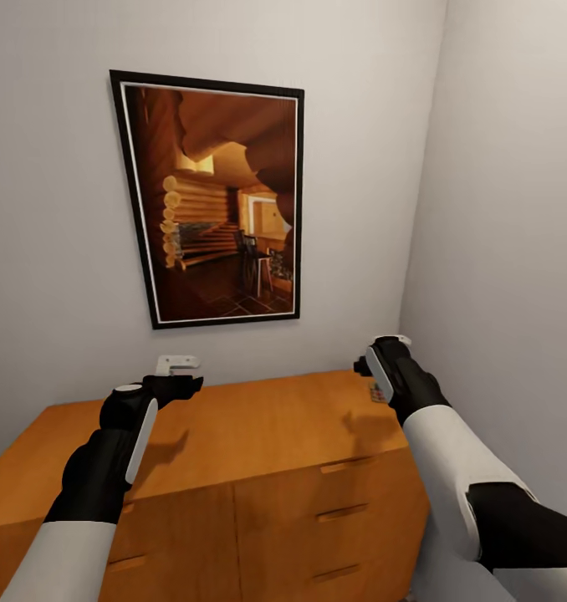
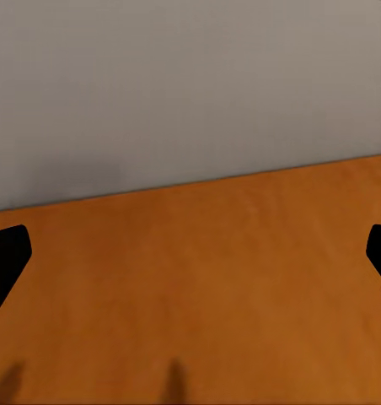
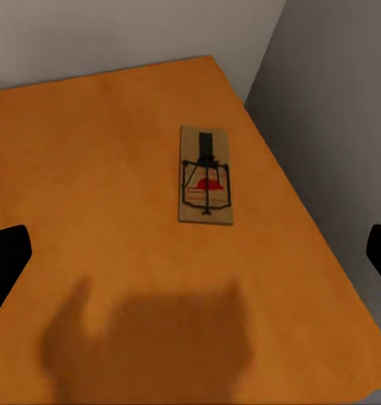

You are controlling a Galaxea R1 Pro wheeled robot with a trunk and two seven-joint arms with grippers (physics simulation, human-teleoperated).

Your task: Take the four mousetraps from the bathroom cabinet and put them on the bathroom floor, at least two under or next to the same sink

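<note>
One mousetrap (image 3: 206, 177), a small wooden board with dark wire and a red spot, lies on top of the orange-brown cabinet (image 3: 98, 169) near its far right corner. In the head view a sliver of that mousetrap (image 1: 376, 391) peeks out beside my right wrist. My right gripper (image 3: 190, 261) hovers above it, open and holding nothing. It hangs over the right end of the cabinet top (image 1: 258, 426) as my right gripper (image 1: 382, 353). My left gripper (image 1: 183, 374) is open over bare wood at the cabinet's back left (image 2: 207, 287). The other mousetraps are out of view.
A dark-framed picture (image 1: 212, 201) of a log interior hangs on the grey wall behind the cabinet. A side wall (image 1: 501, 209) runs close along the cabinet's right end. Shut drawers with slim handles (image 1: 342, 510) face me below the top.
</note>
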